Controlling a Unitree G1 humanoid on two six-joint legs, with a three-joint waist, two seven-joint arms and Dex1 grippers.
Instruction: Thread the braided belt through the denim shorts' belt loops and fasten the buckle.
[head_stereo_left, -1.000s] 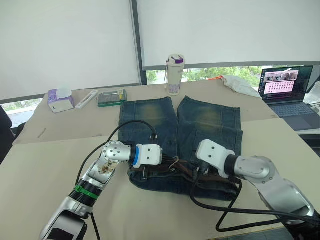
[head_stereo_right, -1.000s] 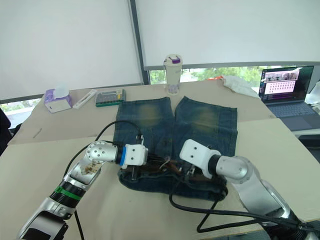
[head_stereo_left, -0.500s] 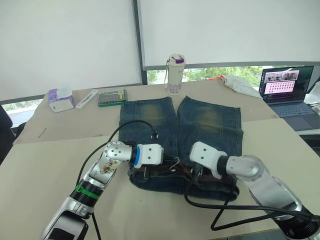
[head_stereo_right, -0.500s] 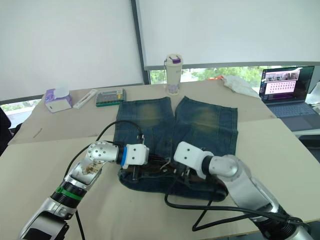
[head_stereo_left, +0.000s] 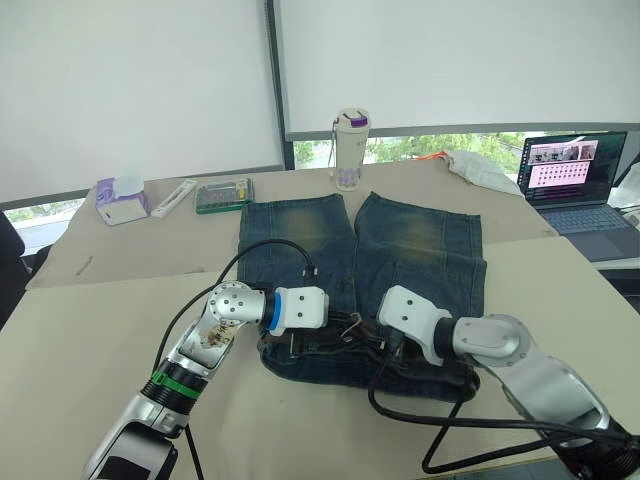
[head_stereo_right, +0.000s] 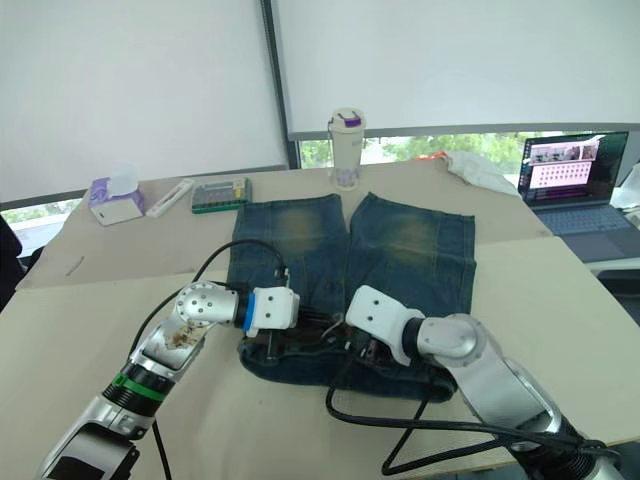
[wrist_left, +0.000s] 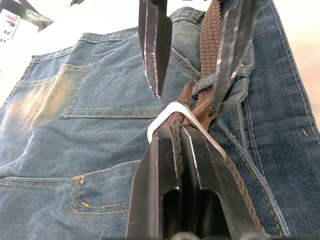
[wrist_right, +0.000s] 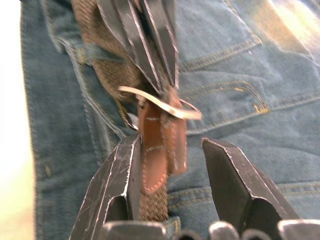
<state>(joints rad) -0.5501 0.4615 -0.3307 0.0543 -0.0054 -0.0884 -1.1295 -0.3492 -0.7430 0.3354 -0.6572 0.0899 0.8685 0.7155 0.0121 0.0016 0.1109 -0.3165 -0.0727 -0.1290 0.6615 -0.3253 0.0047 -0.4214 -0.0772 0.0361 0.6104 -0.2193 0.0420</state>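
At the waistband, left gripper (wrist_left: 177, 132) pinches the belt by the buckle (wrist_left: 172, 111); right gripper (wrist_right: 170, 150) gapes.

right hand (wrist_right: 167, 165) shifted left along the waistband, closer to the buckle (wrist_right: 160, 102) and left hand (head_stereo_left: 345, 328)

denim shorts (head_stereo_left: 400, 240): dark blue, faded yellowish patches
braided belt (wrist_left: 210, 30): brown weave
buckle (wrist_right: 160, 104): silver

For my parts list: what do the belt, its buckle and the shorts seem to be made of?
The braided belt: woven brown cord, matte, with a smooth stitched tab that looks like leather. The buckle: shiny silver frame, probably metal. The denim shorts: dark blue denim, faded yellowish patches.
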